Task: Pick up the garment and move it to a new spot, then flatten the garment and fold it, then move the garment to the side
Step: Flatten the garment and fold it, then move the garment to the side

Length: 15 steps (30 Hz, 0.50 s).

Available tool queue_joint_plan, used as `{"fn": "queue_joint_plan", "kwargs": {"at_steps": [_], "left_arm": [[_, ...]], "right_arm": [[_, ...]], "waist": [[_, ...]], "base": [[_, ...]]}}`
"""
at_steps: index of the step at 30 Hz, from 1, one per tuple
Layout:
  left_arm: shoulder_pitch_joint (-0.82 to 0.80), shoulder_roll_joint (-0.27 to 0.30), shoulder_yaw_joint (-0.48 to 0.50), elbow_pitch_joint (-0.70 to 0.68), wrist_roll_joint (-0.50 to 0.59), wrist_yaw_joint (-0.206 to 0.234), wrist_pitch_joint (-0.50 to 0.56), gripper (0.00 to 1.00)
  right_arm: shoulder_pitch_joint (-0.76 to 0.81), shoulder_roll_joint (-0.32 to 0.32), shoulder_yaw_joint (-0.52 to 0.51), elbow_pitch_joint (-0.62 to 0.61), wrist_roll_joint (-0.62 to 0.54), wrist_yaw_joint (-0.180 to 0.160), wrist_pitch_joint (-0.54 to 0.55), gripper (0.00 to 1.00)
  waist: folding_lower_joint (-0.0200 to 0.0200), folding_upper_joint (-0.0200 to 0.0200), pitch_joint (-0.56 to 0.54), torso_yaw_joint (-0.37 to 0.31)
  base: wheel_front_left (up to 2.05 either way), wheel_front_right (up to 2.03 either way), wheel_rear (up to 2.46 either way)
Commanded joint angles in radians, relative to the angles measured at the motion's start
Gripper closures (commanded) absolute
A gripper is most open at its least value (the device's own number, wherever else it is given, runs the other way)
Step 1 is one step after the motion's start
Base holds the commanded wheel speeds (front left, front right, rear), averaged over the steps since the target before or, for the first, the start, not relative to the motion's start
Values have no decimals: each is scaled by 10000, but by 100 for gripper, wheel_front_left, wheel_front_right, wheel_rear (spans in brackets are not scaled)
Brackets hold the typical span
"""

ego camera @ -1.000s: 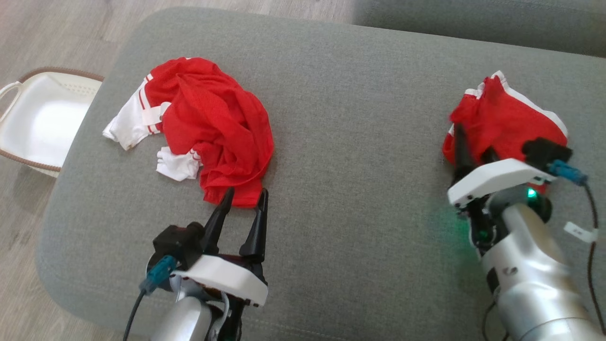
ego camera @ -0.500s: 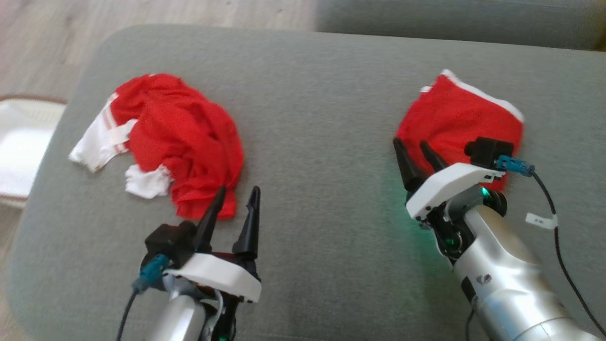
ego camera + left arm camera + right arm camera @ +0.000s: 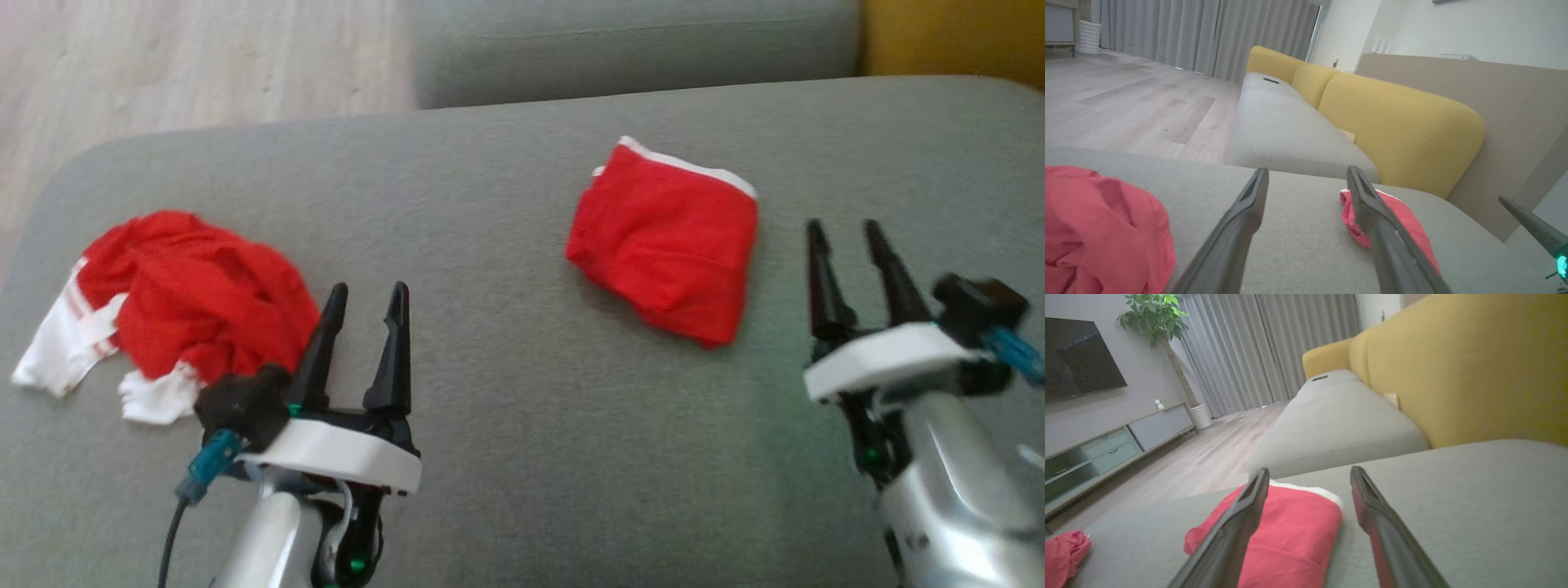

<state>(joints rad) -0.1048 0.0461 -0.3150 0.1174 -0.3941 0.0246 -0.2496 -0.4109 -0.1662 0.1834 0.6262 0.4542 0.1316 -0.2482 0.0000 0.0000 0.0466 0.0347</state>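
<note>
site: home living room | evidence: sofa [image 3: 1453, 367] with yellow backrest, wall tv [image 3: 1077, 359], low media cabinet [image 3: 1106, 445], potted plant [image 3: 1155, 314], curtains [image 3: 1265, 347], wood floor [image 3: 1126, 102]

- We see a wide bare stretch of the grey cushion [image 3: 506, 392] between the crumpled shirt [image 3: 188, 302] at the left and the small folded red garment [image 3: 669, 253] right of the middle.
- Our left gripper [image 3: 369, 287] stands at the shirt's right edge, with bare cushion ahead of its fingers and to its right.
- Our right gripper [image 3: 842, 225] stands just right of the folded garment, apart from it, with bare cushion ahead.
- The two grippers are well apart.
- Past the far edge, a second grey cushion [image 3: 629, 49] and a yellow backrest [image 3: 955, 37] close the way; the wood floor [image 3: 163, 65] lies far left.
</note>
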Motion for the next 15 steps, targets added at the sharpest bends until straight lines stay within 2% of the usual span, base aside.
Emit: {"fn": "queue_joint_plan", "kwargs": {"at_steps": [1,5,9,15], "left_arm": [[-247,41,375,-404,108,-40,-122,0],[-156,41,556,-550,191,-160,-122,0],[4,41,671,-630,313,-294,-122,0],[465,41,669,-534,479,-406,-122,0]], "right_arm": [[92,119,-97,-660,-381,-9,-130,0],[1281,620,-1210,-2149,-1742,-9,-132,0],[2184,1013,-1868,-3115,-2462,-9,-133,0],[2917,1153,-1896,-3488,-2420,-9,-134,0]], "waist": [[0,0,-136,-299],[0,0,-201,-642],[0,0,-238,-840],[0,0,-276,-994]], "base": [[0,0,0],[0,0,0],[0,0,0],[0,0,0]]}}
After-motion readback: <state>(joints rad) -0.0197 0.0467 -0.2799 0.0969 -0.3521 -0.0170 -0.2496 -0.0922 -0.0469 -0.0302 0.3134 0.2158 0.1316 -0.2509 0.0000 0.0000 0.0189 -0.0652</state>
